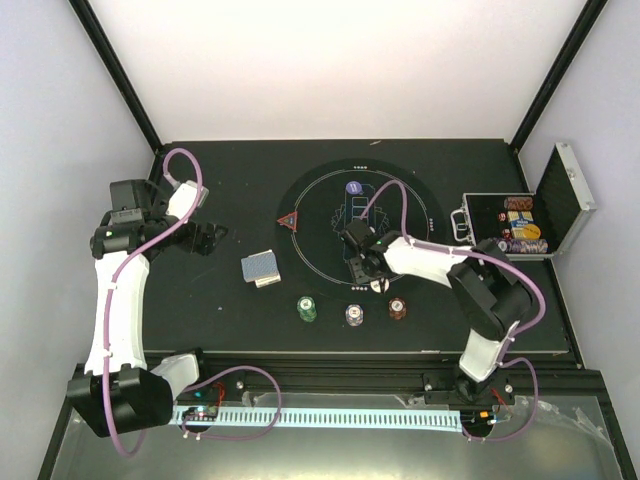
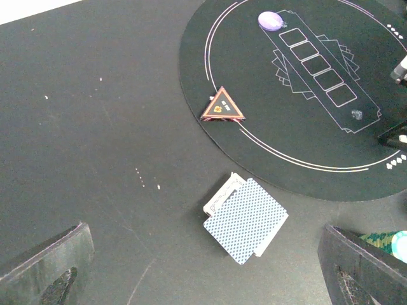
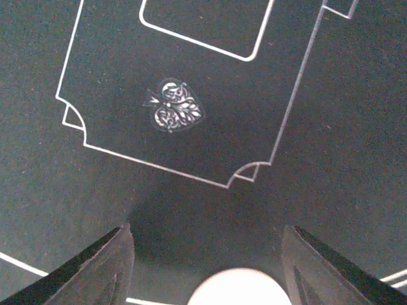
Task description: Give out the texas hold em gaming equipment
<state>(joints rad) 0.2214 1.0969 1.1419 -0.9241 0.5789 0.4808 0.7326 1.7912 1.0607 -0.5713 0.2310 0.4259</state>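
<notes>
Distribution partway done, judging by the layout. Already set out: purple button point(image 1: 353, 187) at upper centre of the round black mat point(image 1: 310, 250); red triangle marker point(image 1: 288, 221) on the mat's left rim; green chips point(image 1: 307, 308), white chips point(image 1: 354, 314) and brown-red chips point(image 1: 398, 308) in a row just below the mat's lower edge. Not yet dealt: deck of cards point(image 1: 262, 268), grey-blue backs up, slightly fanned, left of the mat. More chips in the open silver case point(image 1: 520, 225) at right.

Right gripper point(image 1: 360, 262) low over the mat's lower part, fingers spread. In the wrist view, white round button point(image 3: 236, 287) at bottom centre between them, apparently not pinched, so probably mid-placement. Left gripper point(image 1: 205, 238) at left of frame, well apart from the deck, fingers spread wide, nothing held. Likely remaining: cards to the seats.

Matte black tabletop point(image 1: 200, 170), faintly speckled. Black corner posts, plain pale walls, slotted rail along the bottom edge.
</notes>
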